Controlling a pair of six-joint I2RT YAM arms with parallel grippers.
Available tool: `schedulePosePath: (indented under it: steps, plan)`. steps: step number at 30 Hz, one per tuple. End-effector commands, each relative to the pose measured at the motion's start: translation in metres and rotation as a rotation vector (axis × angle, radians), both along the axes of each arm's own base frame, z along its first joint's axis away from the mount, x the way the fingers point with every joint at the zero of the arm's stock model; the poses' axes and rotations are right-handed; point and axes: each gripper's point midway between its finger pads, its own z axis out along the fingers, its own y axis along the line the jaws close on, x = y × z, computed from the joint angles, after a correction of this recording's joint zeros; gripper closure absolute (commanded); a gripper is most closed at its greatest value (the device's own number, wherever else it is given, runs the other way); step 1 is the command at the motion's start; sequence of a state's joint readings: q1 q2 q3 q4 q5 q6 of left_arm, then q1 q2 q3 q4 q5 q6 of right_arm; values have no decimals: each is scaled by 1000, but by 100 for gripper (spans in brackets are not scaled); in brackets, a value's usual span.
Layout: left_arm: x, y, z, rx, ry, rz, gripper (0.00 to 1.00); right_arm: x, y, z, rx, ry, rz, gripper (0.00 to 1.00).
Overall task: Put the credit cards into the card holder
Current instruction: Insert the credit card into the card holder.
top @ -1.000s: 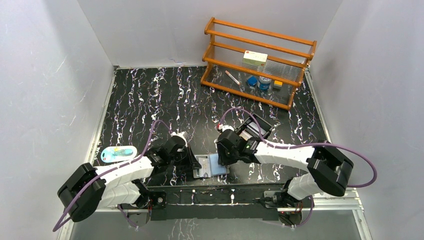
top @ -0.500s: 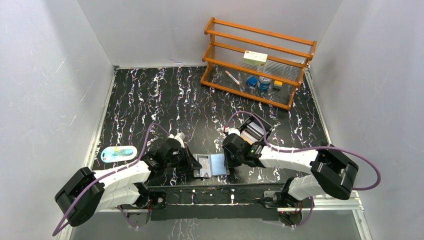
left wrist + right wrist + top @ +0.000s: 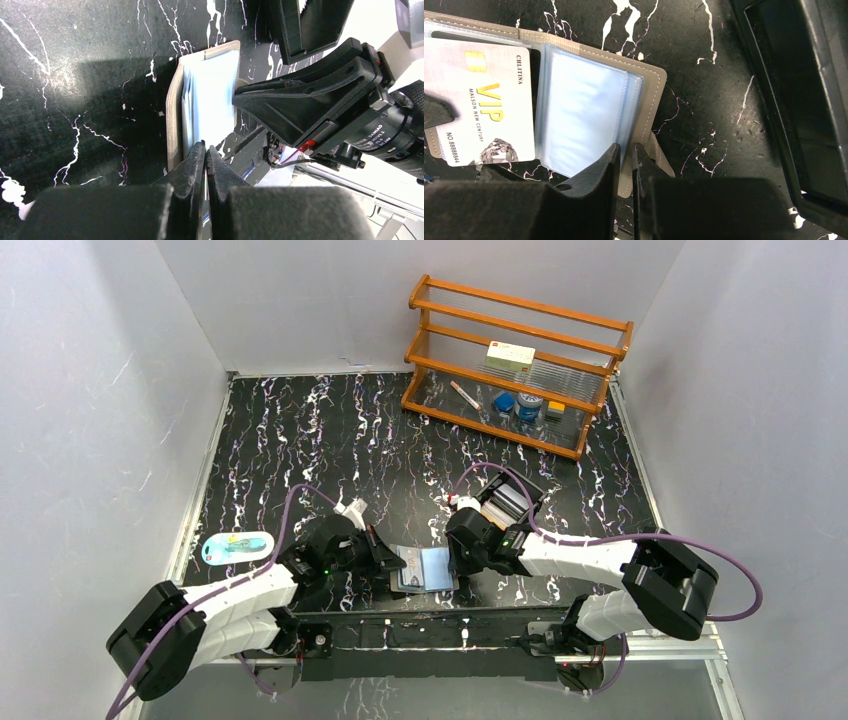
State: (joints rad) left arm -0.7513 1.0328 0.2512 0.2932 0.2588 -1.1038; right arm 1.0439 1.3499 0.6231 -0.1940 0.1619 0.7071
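The card holder (image 3: 437, 568) lies open at the table's near edge, grey cover with bluish clear sleeves (image 3: 584, 115). My left gripper (image 3: 388, 562) is shut on a white credit card (image 3: 484, 105) printed "VIP", which lies over the holder's left half. In the left wrist view the card shows only as a thin edge between the closed fingers (image 3: 206, 149), with the holder (image 3: 210, 95) just beyond. My right gripper (image 3: 455, 565) is shut on the holder's right edge, pinching sleeve and cover (image 3: 625, 149). Other credit cards sit in the black tray (image 3: 510, 502).
The black box-like tray (image 3: 794, 100) stands just right of the holder. A wooden rack (image 3: 515, 365) with a box and small bottles is at the back right. A blue blister pack (image 3: 236, 546) lies at the left. Both arms crowd the near edge.
My left gripper has moved slightly up with the card, keeping it over the holder's left half. My right gripper shifted slightly down and right, then stayed on the holder's right edge.
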Motion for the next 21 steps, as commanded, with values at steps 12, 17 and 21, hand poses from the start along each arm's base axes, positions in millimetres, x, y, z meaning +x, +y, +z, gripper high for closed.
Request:
schedulePosePath:
  steps: [12,17,21]
  plan:
    - [1,4,-23,78,-7,-48,100,0,1,-2,9,-8,-6,78]
    - [-1,2,-26,46,0,-44,100,0,1,-3,6,-7,-6,78]
    - [-4,-1,-24,10,3,-52,100,0,1,-5,2,-2,-6,78]
